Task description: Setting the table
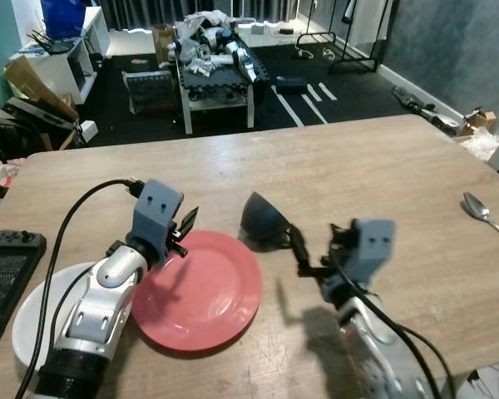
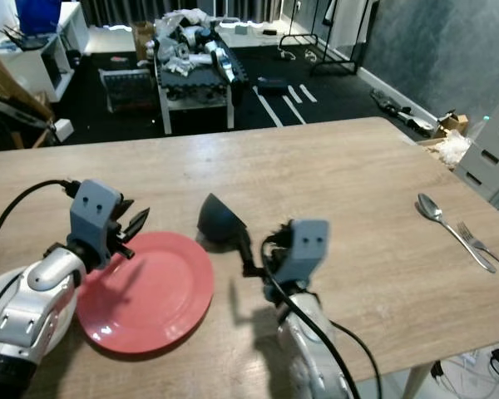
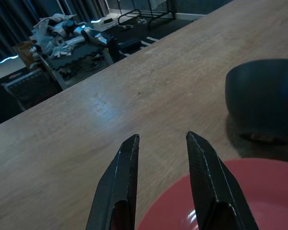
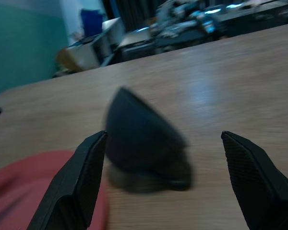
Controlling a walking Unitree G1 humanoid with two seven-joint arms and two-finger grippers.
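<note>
A red plate (image 1: 198, 291) lies on the wooden table (image 1: 341, 166) near its front edge. Just beyond the plate's far rim a dark bowl (image 1: 262, 220) rests tilted; it looks blurred in the right wrist view (image 4: 144, 143). My left gripper (image 1: 185, 231) hovers over the plate's far left rim, open with nothing between its fingers (image 3: 122, 182). To the right of the bowl my right gripper (image 1: 316, 249) points at it, wide open, with one fingertip close to the bowl's side. A spoon (image 1: 480, 208) and a fork (image 2: 478, 241) lie at the table's right edge.
A white plate (image 1: 29, 324) sits at the front left, partly under my left arm, with a black game controller (image 1: 8, 266) beside it. Past the table's far edge stands a low cluttered table (image 1: 216, 58) on a dark floor, with shelves (image 1: 58, 50) to the left.
</note>
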